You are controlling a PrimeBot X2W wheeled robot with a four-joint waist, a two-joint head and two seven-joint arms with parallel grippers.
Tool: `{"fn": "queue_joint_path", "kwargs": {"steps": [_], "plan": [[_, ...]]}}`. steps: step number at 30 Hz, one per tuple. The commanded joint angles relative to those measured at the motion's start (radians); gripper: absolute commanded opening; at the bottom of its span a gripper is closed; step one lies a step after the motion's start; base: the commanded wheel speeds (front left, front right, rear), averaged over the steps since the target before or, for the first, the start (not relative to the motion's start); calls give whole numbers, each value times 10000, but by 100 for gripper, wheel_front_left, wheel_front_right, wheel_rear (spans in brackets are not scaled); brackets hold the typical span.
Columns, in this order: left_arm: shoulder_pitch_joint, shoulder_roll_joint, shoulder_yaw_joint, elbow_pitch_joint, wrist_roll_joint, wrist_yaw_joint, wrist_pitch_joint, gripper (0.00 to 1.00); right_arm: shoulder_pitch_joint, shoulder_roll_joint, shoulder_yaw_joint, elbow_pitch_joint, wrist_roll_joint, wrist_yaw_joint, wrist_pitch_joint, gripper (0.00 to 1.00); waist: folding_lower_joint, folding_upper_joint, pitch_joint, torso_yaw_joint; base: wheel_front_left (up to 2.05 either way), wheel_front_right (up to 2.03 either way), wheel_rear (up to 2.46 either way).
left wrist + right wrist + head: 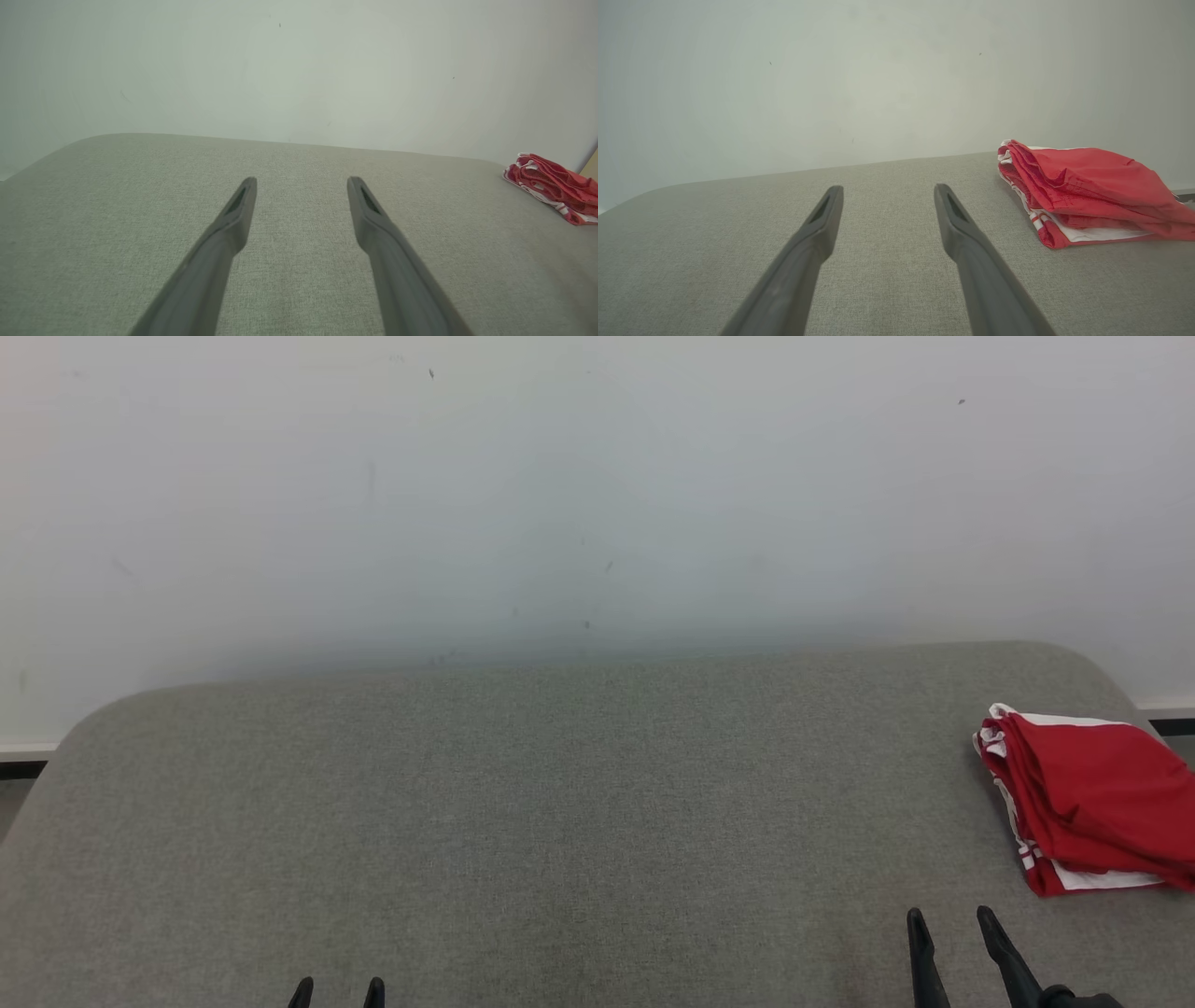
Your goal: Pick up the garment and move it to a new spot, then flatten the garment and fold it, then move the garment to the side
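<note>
Lying garment [1092, 793]: layered edge faces left; long axis unclear
Right wrist view: layers side-on
My left end effector [337, 987], right end effector [950, 915]: wide

From my station this looks like a plain test room or lab, not a home. A pale, lightly scuffed wall [597, 476] takes the upper half of the frame. A dark skirting strip [21, 768] runs along its foot at mid left. A grey fabric-covered surface [523, 821] with rounded corners spans the lower half.
</note>
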Motion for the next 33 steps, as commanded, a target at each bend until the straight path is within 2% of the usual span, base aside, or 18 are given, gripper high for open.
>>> {"fn": "queue_joint_path", "kwargs": {"steps": [1,8,9,12,19,33], "plan": [[-8,1,49,60,72,0,-5,100,180,-10,-30,26,37,-7,-4,100,0,0,-17,5,0,0,0],[-65,1,19,28,71,53,-5,100,114,0,97,82,112,-7,-3,100,0,0,-69,-2,0,0,0],[-21,0,-9,76,9,11,1,0,48,29,80,78,83,0,0,0,0,0,-69,-2,0,0,0],[65,-8,-38,653,-110,-3,34,0,331,67,72,630,173,0,35,0,0,0,-63,-5,0,0,0],[-446,-7,36,1018,-1930,-91,412,0,-156,102,-336,897,1968,0,544,0,0,0,48,-24,0,0,0],[-1146,-7,105,1512,-4565,-220,919,0,-862,171,-960,1294,4531,-1,1305,0,0,0,233,-56,0,0,0]]}}
